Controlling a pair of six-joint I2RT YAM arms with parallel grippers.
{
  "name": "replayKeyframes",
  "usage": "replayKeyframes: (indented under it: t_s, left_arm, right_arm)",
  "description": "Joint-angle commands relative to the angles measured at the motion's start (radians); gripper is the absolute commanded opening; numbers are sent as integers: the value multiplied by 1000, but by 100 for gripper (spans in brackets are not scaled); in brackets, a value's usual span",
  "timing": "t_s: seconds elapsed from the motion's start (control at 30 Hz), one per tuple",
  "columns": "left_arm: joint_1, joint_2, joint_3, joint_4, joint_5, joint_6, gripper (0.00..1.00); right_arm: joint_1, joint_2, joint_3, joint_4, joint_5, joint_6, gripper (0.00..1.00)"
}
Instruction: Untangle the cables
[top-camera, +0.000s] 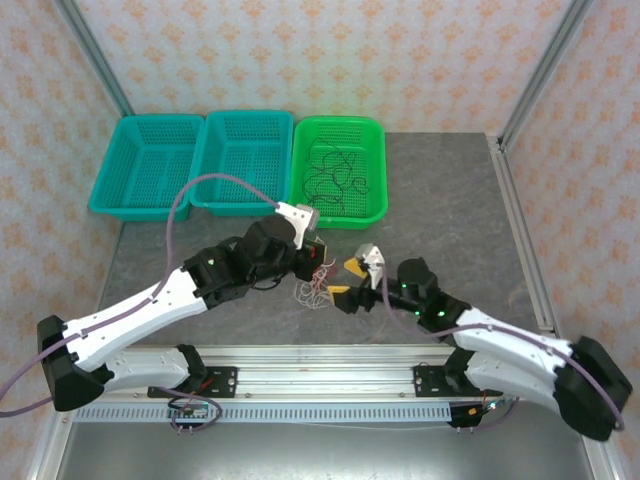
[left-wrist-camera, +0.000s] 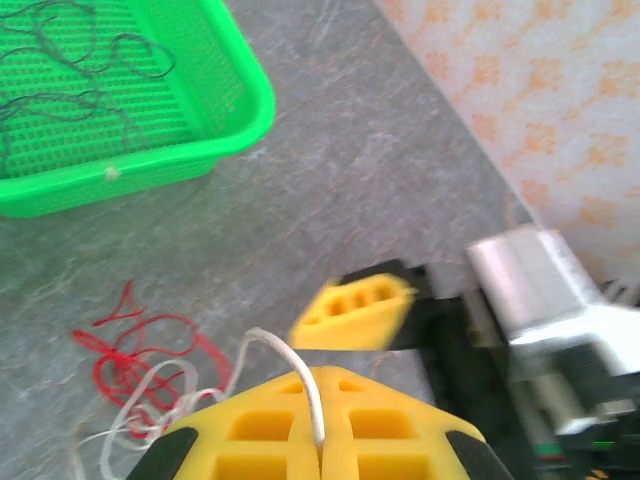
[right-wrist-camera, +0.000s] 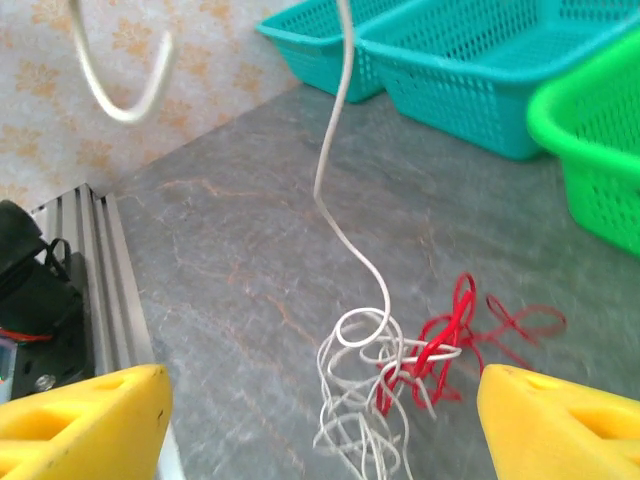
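A tangle of white cables (right-wrist-camera: 365, 405) and red cables (right-wrist-camera: 452, 335) lies on the grey table between the two grippers, also visible as a small heap (top-camera: 318, 291) in the top view. My left gripper (left-wrist-camera: 320, 452) is shut on one white cable (left-wrist-camera: 292, 366), which rises slack from the heap (right-wrist-camera: 340, 120). My right gripper (right-wrist-camera: 325, 430) is open and well above the table, its yellow fingers (right-wrist-camera: 85, 420) on either side of the heap and apart from it. From above, the left gripper (top-camera: 316, 256) sits just behind the heap and the right gripper (top-camera: 346, 279) just to its right.
A green basket (top-camera: 372, 135) at the back holds several thin black cables (top-camera: 335, 170). Two teal baskets (top-camera: 115, 170) (top-camera: 282, 125) stand to its left. The table's metal rail (right-wrist-camera: 100, 270) runs along the near edge.
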Motion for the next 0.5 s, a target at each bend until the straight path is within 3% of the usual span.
replayKeyframes:
  t_s: [0.0,0.07,0.17,0.27,0.4,0.47]
  left_arm:
    - [8,7,89,-22,79,-53,0]
    - [14,8,121,-22,87,-85,0]
    - [29,9,164,-10,100,-123,0]
    - [47,-10,208,-20,92,-138,0]
    - [103,-74,268,-56,64,-139,0]
    - [153,-106,295,-85,78,-136,0]
  right_arm:
    - [20,182,72,359,134,-90,77]
    - [24,309,127,400,138,-117,71]
    - [25,484,182,477,167,-99,44]
    - [25,583,191,546,222,-38,29]
    - [25,619,171,493,360,87,32]
    - [25,618,142,466,446,140,26]
